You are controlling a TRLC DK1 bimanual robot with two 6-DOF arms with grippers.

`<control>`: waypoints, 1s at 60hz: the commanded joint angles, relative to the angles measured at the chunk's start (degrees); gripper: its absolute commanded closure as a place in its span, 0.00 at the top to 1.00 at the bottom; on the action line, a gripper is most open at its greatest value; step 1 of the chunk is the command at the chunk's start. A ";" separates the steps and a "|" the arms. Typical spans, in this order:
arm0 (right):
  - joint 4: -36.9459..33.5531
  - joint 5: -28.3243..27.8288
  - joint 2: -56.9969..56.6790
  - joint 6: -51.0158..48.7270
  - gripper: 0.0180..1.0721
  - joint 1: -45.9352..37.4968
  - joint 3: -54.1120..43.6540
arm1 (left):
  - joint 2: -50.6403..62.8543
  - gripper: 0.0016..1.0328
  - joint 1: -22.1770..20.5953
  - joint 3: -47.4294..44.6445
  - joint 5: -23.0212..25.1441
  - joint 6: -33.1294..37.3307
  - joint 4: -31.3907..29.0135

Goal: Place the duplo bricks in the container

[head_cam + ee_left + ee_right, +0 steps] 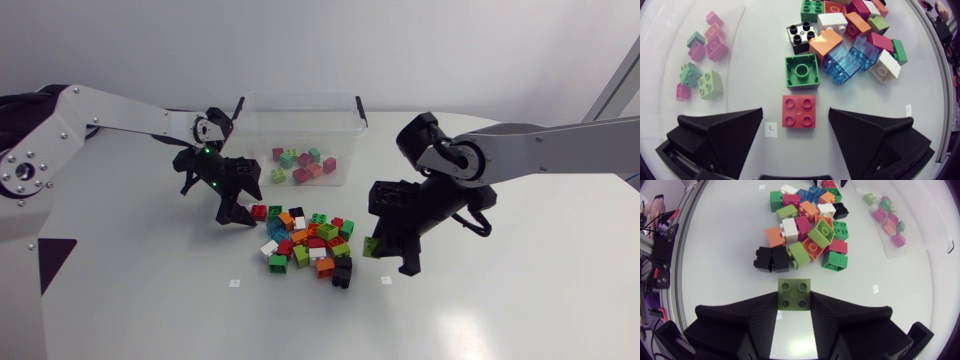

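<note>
A pile of duplo bricks [310,242] in many colours lies at the table's middle. Behind it stands the clear container [345,115] with several bricks inside. My left gripper [236,212] is open at the pile's left end. A red brick [798,111] lies on the table between its fingers [725,132], touching neither; the same red brick [259,212] shows in the head view. My right gripper [794,305] is shut on an olive-green brick [794,295], just off the pile's right side, where the olive-green brick [371,247] shows between the black fingers.
A green brick [801,71] and a black one [801,36] lie just to the right of the red brick. A black double brick [771,259] sits at the pile's near edge by my right gripper. Small white labels [234,283] are stuck on the table.
</note>
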 commanded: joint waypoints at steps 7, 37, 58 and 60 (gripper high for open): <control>-1.69 -0.37 -4.59 0.98 0.19 0.99 -0.10 | 1.95 0.70 -0.33 1.43 -0.20 1.37 -0.43; 2.79 -0.37 -3.09 8.01 0.19 0.11 11.42 | -0.33 0.20 -0.24 0.91 -0.02 0.31 -2.98; 9.65 -0.28 5.26 15.04 0.19 -0.85 21.17 | -5.34 0.20 1.51 -0.94 1.65 0.31 -6.32; 10.18 -0.20 6.22 15.65 0.19 -1.03 22.23 | -6.22 0.20 1.51 -1.47 1.73 0.31 -6.41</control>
